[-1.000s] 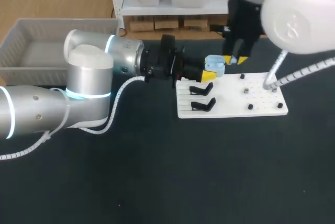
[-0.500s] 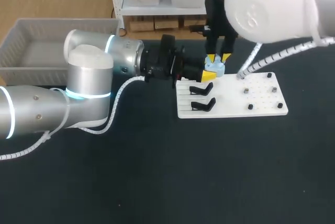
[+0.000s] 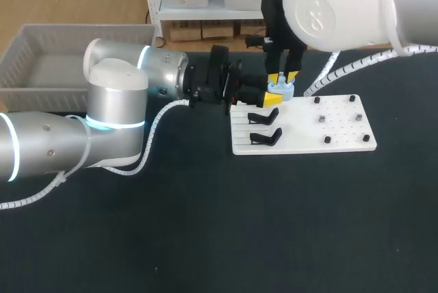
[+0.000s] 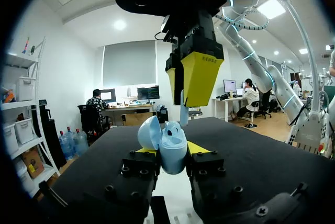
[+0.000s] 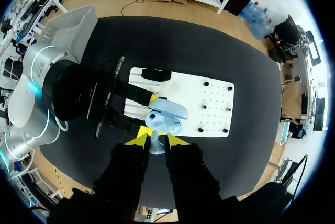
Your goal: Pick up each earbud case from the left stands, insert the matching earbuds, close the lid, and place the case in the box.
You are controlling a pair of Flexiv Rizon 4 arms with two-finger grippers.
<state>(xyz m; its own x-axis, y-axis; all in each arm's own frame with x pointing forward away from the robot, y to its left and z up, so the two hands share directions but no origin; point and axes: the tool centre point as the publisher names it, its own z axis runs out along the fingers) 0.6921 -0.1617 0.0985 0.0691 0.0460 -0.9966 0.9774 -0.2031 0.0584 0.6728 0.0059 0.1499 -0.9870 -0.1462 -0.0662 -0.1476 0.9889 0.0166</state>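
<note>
A light-blue earbud case (image 4: 172, 150) with its lid (image 4: 148, 132) swung open sits between the fingers of my left gripper (image 4: 170, 149), which is shut on it over the white board's far left corner (image 3: 276, 93). Directly above the case hangs my right gripper (image 3: 282, 76), fingers pointing down. It is shut on a pale-blue earbud (image 5: 155, 143), whose stem (image 4: 183, 115) hangs just over the open case (image 5: 165, 117). Two black stands (image 3: 264, 116) (image 3: 265, 137) on the board's left side hold nothing.
The white board (image 3: 342, 139) lies right of centre and carries several small dark pegs (image 3: 320, 119) on its right half. A grey bin (image 3: 41, 53) stands at the table's far left. My left arm (image 3: 116, 111) stretches across the table's left half.
My right arm has swung left and brought its gripper with the earbud from beside the case to right over it. The left gripper and case have stayed put.
</note>
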